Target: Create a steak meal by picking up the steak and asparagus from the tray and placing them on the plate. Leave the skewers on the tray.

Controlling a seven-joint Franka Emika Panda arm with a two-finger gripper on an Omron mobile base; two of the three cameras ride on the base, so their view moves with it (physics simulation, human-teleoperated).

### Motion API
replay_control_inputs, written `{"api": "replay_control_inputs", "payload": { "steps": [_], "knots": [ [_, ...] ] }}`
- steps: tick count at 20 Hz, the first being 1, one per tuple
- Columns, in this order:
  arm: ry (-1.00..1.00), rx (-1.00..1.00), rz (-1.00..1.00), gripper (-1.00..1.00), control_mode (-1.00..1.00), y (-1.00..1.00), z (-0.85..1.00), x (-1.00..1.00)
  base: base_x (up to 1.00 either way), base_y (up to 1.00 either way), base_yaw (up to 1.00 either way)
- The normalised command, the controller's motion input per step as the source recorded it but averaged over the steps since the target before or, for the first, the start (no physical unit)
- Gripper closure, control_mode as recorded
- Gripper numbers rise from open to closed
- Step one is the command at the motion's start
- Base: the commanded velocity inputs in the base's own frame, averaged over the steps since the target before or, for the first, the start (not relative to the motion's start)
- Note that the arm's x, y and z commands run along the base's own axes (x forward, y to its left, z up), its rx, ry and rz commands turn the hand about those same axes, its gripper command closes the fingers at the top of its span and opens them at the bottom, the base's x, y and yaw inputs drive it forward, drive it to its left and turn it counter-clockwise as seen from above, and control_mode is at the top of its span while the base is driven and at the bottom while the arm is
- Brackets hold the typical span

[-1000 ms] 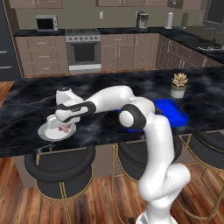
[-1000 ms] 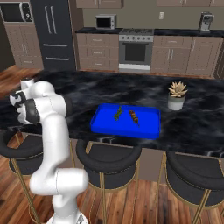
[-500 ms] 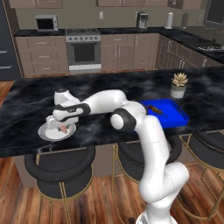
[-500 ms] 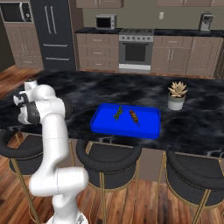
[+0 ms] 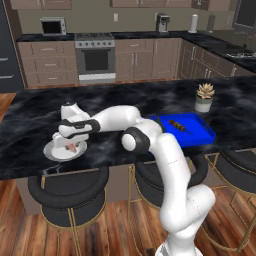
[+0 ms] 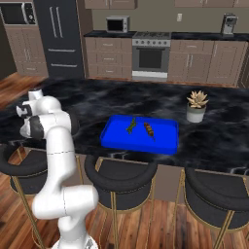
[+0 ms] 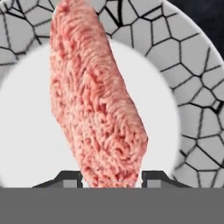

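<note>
1. The tray [image 6: 140, 137] is seen on the dark counter [image 5: 150, 97], asparagus [image 6: 131, 125] and a skewer [image 6: 149, 130] lying in it.
2. The plate [image 5: 51, 152] is found well left of it.
3. The steak [image 7: 94, 100] is noted over the plate, between the gripper [image 7: 111, 178] tips; whether clamped or released cannot be told.

Steak on the plate – asparagus and skewer on the tray

The pink steak [image 7: 96, 100] lies over the round white plate [image 5: 52, 153]; the green asparagus [image 6: 131, 124] and brown skewer [image 6: 149, 130] rest in the blue tray [image 6: 168, 144].

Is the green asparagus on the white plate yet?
No, the asparagus lies on the blue tray beside a skewer.
</note>
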Motion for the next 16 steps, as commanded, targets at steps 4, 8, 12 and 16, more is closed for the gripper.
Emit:
{"api": "replay_control_inputs", "payload": {
  "steps": [4,8,12,16],
  "knots": [
    [-0.01,0.00,0.00,-1.00,-1.00,0.00,0.06,-0.14,0.00,0.00,0.00],
    [-0.04,0.00,0.00,-1.00,-1.00,-0.01,0.20,-0.27,0.00,0.00,0.00],
    [-0.09,0.00,-0.04,-1.00,-1.00,-0.29,0.45,-0.40,0.00,0.00,0.00],
    [-0.15,0.00,-0.09,-1.00,-1.00,-0.69,0.35,-0.49,0.00,0.00,0.00]
  ]
}}
